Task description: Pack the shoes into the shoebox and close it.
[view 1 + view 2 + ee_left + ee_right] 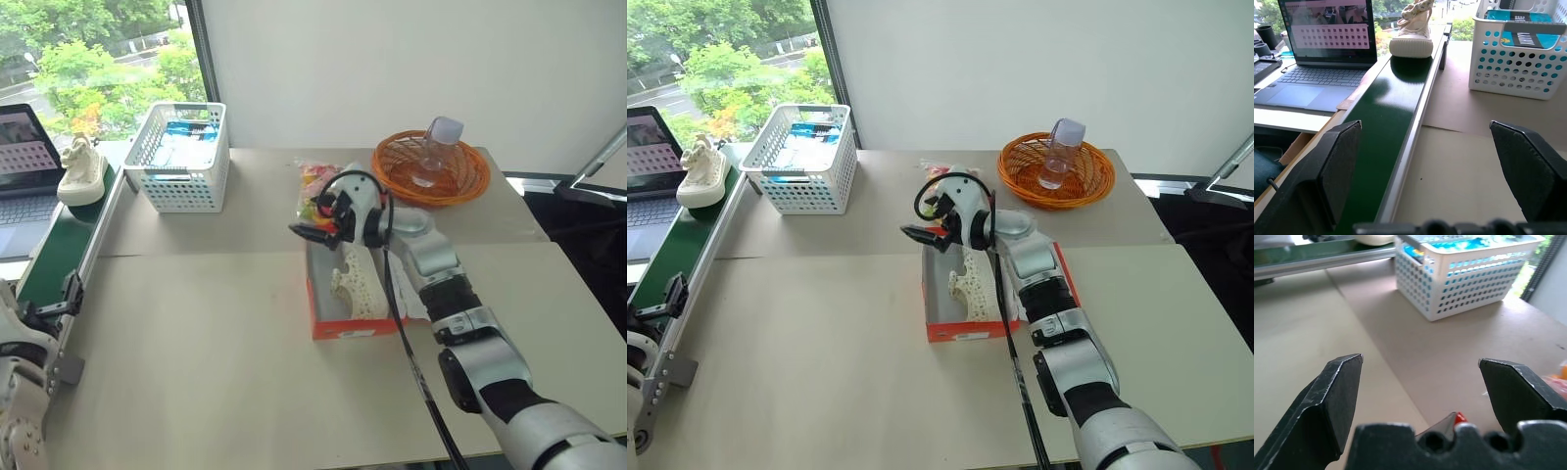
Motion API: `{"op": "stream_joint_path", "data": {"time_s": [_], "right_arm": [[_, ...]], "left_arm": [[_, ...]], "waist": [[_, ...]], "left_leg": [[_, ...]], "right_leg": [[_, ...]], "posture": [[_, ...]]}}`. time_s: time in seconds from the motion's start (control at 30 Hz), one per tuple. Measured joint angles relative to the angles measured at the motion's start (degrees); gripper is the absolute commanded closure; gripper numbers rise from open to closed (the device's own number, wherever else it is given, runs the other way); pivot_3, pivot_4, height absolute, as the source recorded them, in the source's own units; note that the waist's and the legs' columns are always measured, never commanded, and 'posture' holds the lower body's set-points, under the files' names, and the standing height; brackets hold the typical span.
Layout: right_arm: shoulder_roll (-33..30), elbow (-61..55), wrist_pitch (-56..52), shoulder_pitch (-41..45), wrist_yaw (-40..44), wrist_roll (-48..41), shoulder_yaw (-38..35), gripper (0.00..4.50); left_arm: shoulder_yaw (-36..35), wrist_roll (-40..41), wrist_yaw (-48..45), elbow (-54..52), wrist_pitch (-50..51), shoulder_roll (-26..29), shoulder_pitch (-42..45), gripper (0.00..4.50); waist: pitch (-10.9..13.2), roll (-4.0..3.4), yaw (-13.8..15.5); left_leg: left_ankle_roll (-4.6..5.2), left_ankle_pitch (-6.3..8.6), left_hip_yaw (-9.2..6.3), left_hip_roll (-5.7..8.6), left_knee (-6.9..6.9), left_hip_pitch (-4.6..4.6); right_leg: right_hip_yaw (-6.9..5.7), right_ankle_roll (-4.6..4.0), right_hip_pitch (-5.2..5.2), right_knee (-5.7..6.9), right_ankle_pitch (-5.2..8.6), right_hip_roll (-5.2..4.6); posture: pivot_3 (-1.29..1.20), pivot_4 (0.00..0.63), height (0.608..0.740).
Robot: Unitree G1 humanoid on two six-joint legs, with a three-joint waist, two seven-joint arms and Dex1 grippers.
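Orange-red shoebox (970,331) lies open at the middle of the beige surface (823,372), one cream shoe (972,284) inside. Right end effector (926,233) hovers over the box's 12 o'clock end, fingers spread, gripping nothing. At 10 o'clock, the second shoe (82,174) sits on a green conveyor (59,245). Left end effector (1430,161) faces it, fingers wide apart and empty.
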State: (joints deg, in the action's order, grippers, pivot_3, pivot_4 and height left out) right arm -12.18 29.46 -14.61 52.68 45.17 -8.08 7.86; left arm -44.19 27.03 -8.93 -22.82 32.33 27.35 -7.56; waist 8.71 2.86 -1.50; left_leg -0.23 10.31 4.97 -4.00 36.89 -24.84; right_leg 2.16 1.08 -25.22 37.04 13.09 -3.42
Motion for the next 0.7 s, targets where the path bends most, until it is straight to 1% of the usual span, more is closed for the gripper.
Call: {"op": "stream_joint_path", "data": {"time_s": [0.17, 0.37, 0.43, 0.53, 0.7], "right_arm": [[0.5, -5.0, -2.9, -2.0, -0.4, -0.7, -0.1, 0.05], [0.5, -8.2, -5.9, -3.7, -1.4, -1.8, -0.1, 0.05], [0.4, -9.7, -7.1, -4.4, -1.5, -2.2, -0.1, 0.05], [0.4, -12.1, -8.3, -5.1, -1.6, -2.3, 0.0, 0.05], [0.5, -13.9, -9.5, -6.1, -1.6, -2.4, 0.0, 0.05]], "left_arm": [[0.1, -1.1, -1.6, 7.8, -2.1, 3.6, 2.4, 0.0], [0.3, -2.3, -5.1, 20.3, -3.0, 10.4, 6.6, 0.0], [0.7, -2.4, -7.0, 27.5, -3.0, 14.4, 10.7, 0.0], [1.3, -2.4, -9.2, 35.3, -3.1, 19.3, 16.1, 0.0], [4.8, -3.7, -12.1, 42.6, -3.9, 21.1, 20.7, 0.0]], "waist": [[0.0, -0.01, -0.4], [0.0, -0.01, -0.9], [0.0, -0.01, -0.9], [0.0, -0.02, -0.9], [0.0, -0.02, -0.9]], "left_leg": [[0.01, -0.01, 0.0, -0.04, -0.06, 0.0], [-0.03, 0.02, 0.0, -0.05, -0.06, 0.0], [-0.06, 0.03, -0.02, -0.07, -0.07, -0.02], [-0.05, 0.03, 0.01, -0.05, -0.07, -0.04], [-0.03, 0.01, 0.01, -0.06, -0.16, -0.05]], "right_leg": [[-0.02, -0.01, -0.03, 0.01, 0.0, 0.02], [-0.06, -0.01, -0.04, 0.01, 0.0, 0.0], [-0.13, -0.03, -0.07, 0.02, 0.02, 0.01], [-0.14, -0.02, -0.07, -0.01, 0.02, -0.03], [-0.17, -0.02, -0.1, 0.0, 0.01, -0.04]], "posture": [[0.0, 0.15, 0.74], [0.0, 0.15, 0.74], [0.0, 0.15, 0.74], [0.0, 0.15, 0.74], [0.0, 0.15, 0.74]]}}
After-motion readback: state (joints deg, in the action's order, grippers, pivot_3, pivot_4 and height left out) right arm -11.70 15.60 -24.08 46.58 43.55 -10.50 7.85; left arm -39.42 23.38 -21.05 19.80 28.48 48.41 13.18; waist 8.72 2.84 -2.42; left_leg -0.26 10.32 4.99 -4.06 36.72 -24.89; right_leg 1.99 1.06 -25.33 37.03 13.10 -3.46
